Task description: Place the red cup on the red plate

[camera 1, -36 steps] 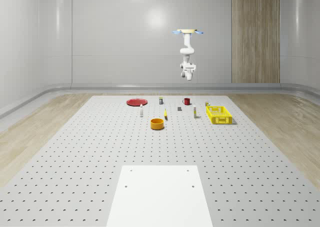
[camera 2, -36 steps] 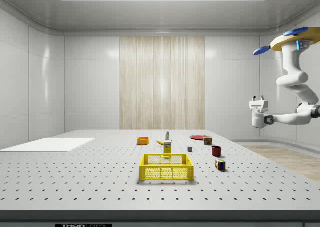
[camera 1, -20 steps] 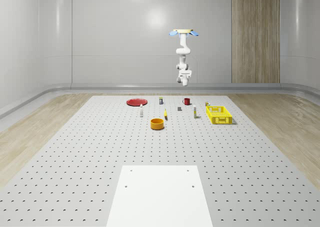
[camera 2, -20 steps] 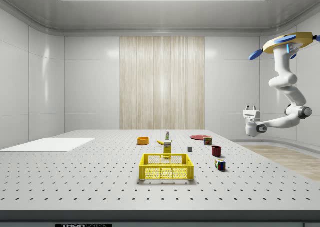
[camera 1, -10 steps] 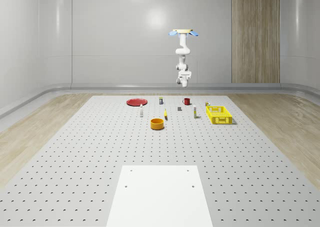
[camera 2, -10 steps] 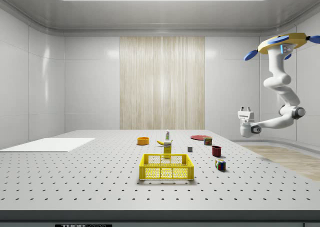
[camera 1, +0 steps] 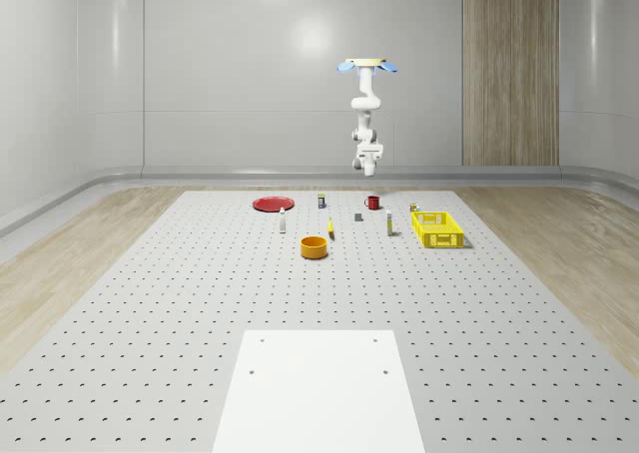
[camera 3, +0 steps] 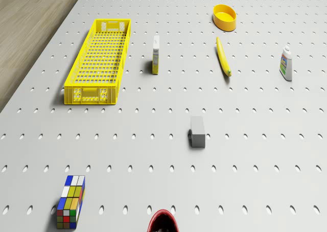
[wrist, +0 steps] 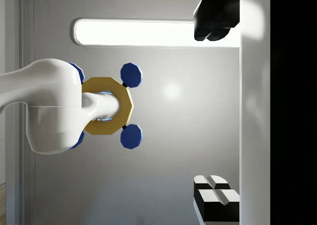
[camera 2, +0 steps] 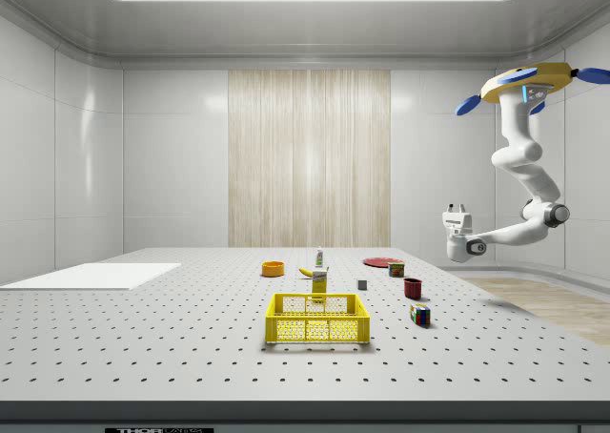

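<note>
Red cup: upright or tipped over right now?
Upright: the red cup stands on its base on the table, open mouth upward, apart from the gripper.

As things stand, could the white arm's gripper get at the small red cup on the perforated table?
Probably not yet. The gripper points upward, well above the red cup, with the drone hovering high near the table's far edge. Nothing stands over the cup, so the way down looks free.

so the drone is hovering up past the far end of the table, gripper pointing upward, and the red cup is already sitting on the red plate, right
Not quite: the red cup is not on the red plate. The whole-scene view shows it standing on the table well to the plate's right, apart from it. The rest holds: the drone hovers high past the table's far end, and the side view shows the gripper pointing upward.
</note>
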